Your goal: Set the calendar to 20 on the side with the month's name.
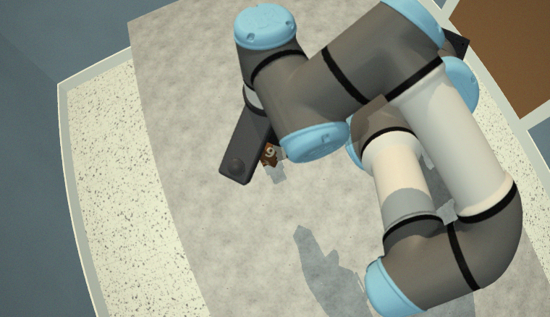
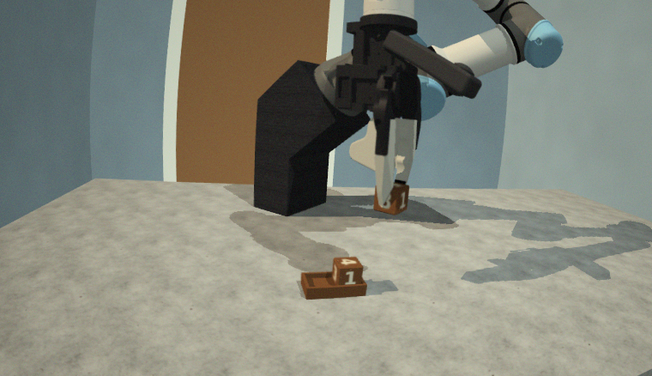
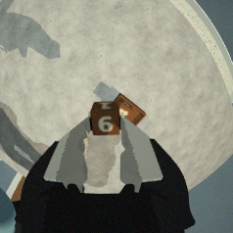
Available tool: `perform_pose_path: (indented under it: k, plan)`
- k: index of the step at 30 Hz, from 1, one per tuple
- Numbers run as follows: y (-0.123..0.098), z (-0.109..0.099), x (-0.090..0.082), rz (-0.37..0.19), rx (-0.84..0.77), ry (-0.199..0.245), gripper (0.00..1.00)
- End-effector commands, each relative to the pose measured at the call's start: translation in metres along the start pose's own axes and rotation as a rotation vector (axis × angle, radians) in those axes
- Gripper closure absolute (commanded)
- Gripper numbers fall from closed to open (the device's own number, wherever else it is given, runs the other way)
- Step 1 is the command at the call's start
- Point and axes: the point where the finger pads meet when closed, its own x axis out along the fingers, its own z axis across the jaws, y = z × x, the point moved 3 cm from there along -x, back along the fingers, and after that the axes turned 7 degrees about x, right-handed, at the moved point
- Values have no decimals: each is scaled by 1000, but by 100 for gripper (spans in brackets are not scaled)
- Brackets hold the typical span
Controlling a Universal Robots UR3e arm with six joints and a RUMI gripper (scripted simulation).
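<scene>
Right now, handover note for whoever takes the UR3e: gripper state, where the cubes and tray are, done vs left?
Gripper: shut on one brown wooden number cube, held in the air above the grey table; faces showing 6 and 1.
Second brown number cube: sits in the right slot of the small brown wooden tray, 1 facing front, 4 on top. Left slot vacant.
Done: one cube lifted out.
Left: both cubes back flat in the tray, reading 20 upright on the month side. Month label not visible here.
</scene>
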Motion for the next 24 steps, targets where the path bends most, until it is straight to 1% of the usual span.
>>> perform_pose_path:
  k: [1, 2, 5, 11, 12, 17, 20, 24]
  plan:
    - [7, -11, 1, -10, 165, -14, 89]
    - [8, -14, 1, -10, 202, -14, 89]
    - [8, -14, 1, -10, 208, -14, 89]
    - [13, -29, 6, -8, 431, -15, 89]
    - [13, -29, 6, -8, 431, -15, 89]
    - [15, -38, 10, -7, 566, -15, 89]
    - [16, -42, 12, -7, 620, -16, 89]
    - [16, -44, 13, -7, 646, -16, 89]
